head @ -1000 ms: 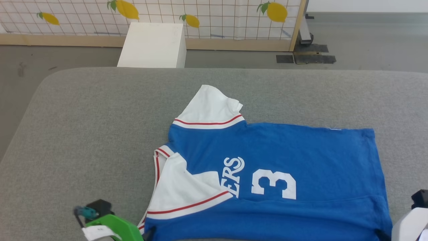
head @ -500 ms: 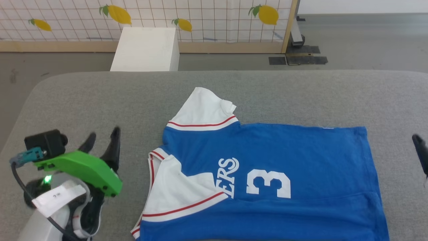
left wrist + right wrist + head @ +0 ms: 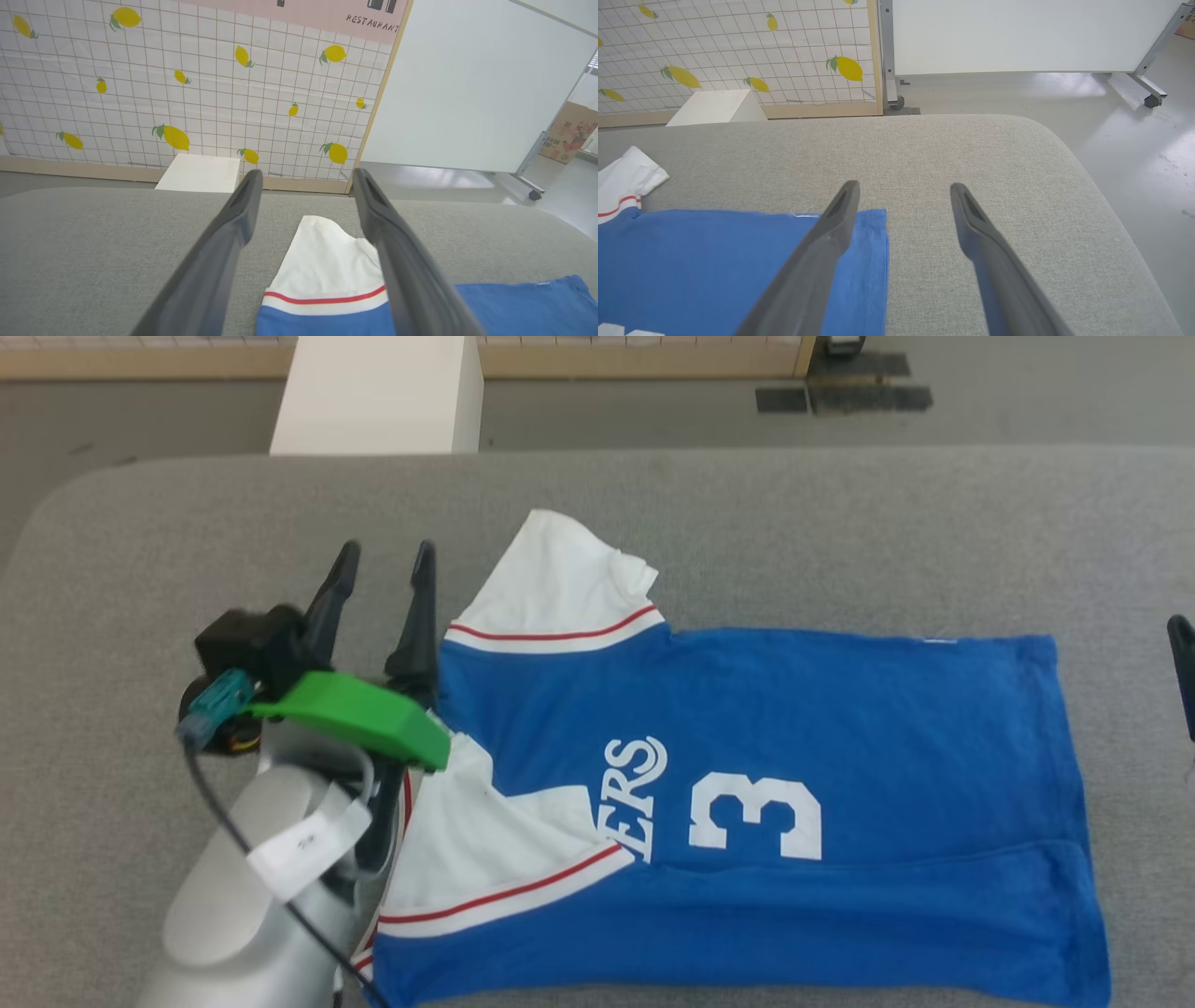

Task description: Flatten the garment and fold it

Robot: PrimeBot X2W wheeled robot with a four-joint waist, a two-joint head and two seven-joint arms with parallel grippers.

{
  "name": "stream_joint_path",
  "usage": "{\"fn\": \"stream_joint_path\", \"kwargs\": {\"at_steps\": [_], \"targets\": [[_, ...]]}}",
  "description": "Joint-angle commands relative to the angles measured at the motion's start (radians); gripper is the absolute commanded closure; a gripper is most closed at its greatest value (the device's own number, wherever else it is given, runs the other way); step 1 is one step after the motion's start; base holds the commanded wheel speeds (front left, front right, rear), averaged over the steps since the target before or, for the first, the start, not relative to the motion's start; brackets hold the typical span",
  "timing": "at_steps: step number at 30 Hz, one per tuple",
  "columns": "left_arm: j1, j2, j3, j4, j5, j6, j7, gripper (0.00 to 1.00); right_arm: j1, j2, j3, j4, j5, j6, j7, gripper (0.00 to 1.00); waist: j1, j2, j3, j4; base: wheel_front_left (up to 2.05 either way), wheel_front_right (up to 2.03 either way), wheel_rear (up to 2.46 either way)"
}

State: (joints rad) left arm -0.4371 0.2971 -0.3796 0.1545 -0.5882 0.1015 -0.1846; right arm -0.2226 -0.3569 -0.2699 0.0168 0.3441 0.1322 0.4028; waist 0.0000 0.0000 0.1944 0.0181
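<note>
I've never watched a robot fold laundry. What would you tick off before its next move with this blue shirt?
1. The left claw is open: ok, fingers apart with nothing between them.
2. The right claw is open: ok, also empty.
3. The royal-blue jersey T-shirt with white sleeves lies flat: not ok. The near white sleeve is folded onto the chest and covers part of the lettering.
4. The far white sleeve is smooth: not ok, its tip is crumpled.
5. The T-shirt sits wholly on the grey padded table: cannot tell, because its near edge runs to the bottom of the head view.
6. The left claw touches cloth: no, it is up in the air.
</note>
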Motion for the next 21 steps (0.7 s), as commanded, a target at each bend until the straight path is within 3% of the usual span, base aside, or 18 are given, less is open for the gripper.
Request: {"fn": "stream_joint_path", "kwargs": {"at_steps": [1,6,12,21], "targets": [[-0.049,-0.016,-0.008,0.039,0.007,-0.019,-0.013,0.0,-0.027,-0.004,0.004,0.005,0.005,-0.002,-0.01,0.0,0.0,0.0,0.066,0.001,0.0,0.0,0.0],[-0.206,-0.061,-0.047,0.206,0.019,-0.065,0.008,0.0,-0.069,-0.013,0.024,0.009,0.009,-0.002,-0.012,0.0,0.0,0.0,0.133,-0.005,0.0,0.0,0.0],[-0.446,-0.101,-0.08,0.421,0.013,-0.095,0.167,0.0,-0.128,-0.011,0.071,-0.009,0.013,-0.002,-0.003,0.0,0.0,0.0,0.216,-0.033,0.0,0.0,0.0],[-0.743,-0.113,-0.116,0.695,0.004,-0.043,0.584,0.0,-0.175,-0.009,0.134,-0.054,0.027,-0.002,0.009,0.0,0.0,0.0,0.312,-0.099,0.0,0.0,0.0]]}}
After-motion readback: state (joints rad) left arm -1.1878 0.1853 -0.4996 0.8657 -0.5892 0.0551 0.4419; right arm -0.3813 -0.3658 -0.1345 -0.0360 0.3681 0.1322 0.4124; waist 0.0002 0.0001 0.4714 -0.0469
